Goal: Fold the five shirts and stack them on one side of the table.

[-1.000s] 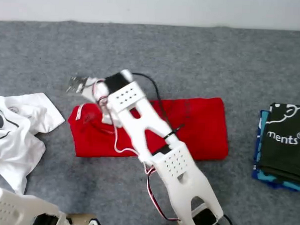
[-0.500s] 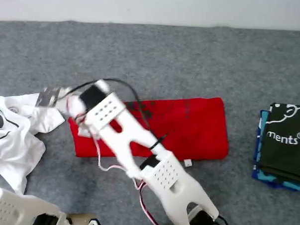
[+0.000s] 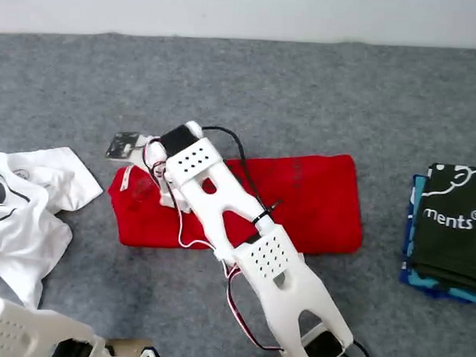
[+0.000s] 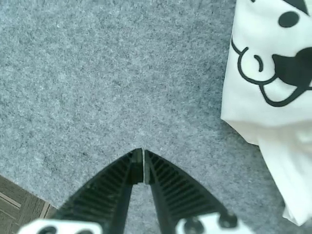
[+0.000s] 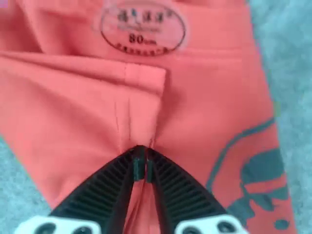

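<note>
Well, my right gripper [image 5: 140,166] swung out toward the white shirt [image 3: 23,209] then back, ending clamped on the red shirt [image 3: 316,206] at its collar end, mid-table, so its cross fold looked pending; left gripper [image 4: 144,166] sat closed.

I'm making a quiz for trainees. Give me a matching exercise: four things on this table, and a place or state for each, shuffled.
1 red shirt
2 white shirt
3 folded stack
4 left gripper

A crumpled, unfolded
B shut over bare grey mat
C pinched by the right gripper
D black shirt on top

Pairs: 1-C, 2-A, 3-D, 4-B
</note>
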### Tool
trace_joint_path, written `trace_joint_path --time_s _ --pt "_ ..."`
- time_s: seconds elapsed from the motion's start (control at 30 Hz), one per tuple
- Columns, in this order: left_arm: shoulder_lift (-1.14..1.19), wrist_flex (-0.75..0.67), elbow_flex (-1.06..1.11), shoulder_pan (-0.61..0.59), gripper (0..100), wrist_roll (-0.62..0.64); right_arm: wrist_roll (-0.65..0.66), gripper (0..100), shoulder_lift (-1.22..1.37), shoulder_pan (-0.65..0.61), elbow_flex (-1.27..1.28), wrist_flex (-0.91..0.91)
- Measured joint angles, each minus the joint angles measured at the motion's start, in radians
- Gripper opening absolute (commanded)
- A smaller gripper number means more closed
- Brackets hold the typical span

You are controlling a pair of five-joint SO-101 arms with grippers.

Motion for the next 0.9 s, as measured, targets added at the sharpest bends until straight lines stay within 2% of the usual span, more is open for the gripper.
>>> trace_joint_path --time_s 0.33,0.43,0.67,0.8,0.9 --pt "-0.029 0.048 0.0 0.0 1 -0.002 0.008 0.9 0.014 -0.003 -0.066 0.046" --pt "-0.091 0.057 0.0 0.0 1 -0.002 -0.038 0.9 -0.048 0.021 -0.095 0.048" --pt "-0.242 0.158 0.0 0.0 1 -0.002 -0.155 0.9 -0.227 0.184 -0.032 0.048" --pt "-0.292 0.244 0.0 0.0 1 -0.002 -0.218 0.9 -0.356 0.304 0.152 0.048" --pt "-0.331 0.253 0.0 0.008 1 -0.002 -0.262 0.9 -0.46 0.407 0.328 0.048"
